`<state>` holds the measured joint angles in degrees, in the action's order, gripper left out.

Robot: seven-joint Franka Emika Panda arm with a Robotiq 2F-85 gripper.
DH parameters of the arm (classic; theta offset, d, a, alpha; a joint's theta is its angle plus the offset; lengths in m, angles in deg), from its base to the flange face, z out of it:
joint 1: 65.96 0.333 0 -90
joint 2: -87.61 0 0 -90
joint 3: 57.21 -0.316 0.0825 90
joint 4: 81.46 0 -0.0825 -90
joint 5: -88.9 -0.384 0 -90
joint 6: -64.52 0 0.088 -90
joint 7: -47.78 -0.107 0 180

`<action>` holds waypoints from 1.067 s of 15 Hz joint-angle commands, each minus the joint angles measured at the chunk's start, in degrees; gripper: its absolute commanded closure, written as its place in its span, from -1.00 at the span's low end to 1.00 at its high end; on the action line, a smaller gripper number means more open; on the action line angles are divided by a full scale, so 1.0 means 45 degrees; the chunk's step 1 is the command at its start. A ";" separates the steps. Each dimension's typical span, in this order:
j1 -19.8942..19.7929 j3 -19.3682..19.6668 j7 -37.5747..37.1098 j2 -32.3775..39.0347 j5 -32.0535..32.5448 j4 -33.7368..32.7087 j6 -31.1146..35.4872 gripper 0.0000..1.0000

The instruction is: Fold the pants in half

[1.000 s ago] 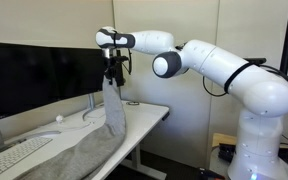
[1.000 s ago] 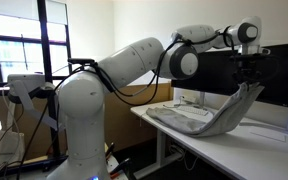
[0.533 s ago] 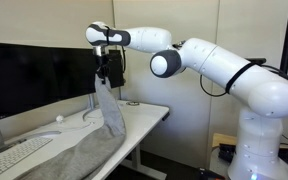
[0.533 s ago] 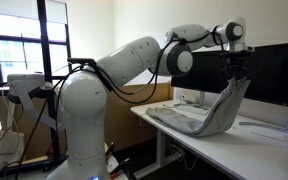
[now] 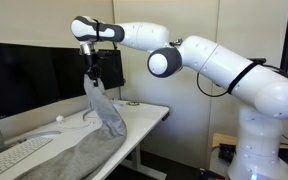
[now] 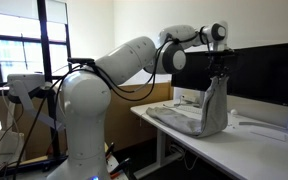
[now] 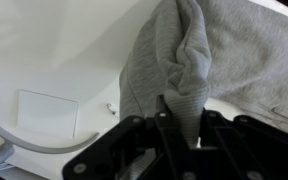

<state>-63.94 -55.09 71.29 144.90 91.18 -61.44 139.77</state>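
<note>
Office corner: white desk (image 5: 149, 113) against a plain wall, dark monitor (image 5: 29, 80) standing along the back, window (image 6: 14, 50) showing behind the robot base in an exterior view. We're seeing the Panda arm (image 5: 219, 70) stretching out over the desk, with the gripper (image 5: 89, 72) sitting high in front of the monitor and pointing down. Its jaws are clamping hard on one end of the pants (image 5: 96, 140). In the wrist view the grey fabric (image 7: 174, 60) is bunching right between them, with bare white desktop (image 7: 54, 50) below.

We're reading the pants as a single piece. The pinched end is hanging off the gripper in a narrow drape, coming down to the desk. The rest is lying spread out flat along the desktop in both exterior views (image 6: 189, 118).

The flat part is running toward the white keyboard (image 5: 19, 155) and ending just beside it; we can't tell whether they're touching. A small white round item (image 5: 59, 119) is sitting near the monitor foot. A small dark item (image 5: 132, 103) is lying at the wall end of the desk, apart from the fabric.
</note>
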 commanded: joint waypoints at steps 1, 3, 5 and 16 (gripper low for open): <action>0.0772 0.0140 0.0667 -0.0336 0.0389 0.0000 -0.0667 0.83; 0.1238 -0.0030 0.0687 -0.0663 0.0712 0.0343 -0.0606 0.83; 0.1699 -0.0037 0.0633 -0.0780 0.0895 0.0344 -0.0616 0.82; 0.3921 -0.0135 0.0691 -0.1412 0.1538 0.0405 -0.1246 0.82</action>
<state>-48.10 -54.98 72.44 141.05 96.42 -61.43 136.11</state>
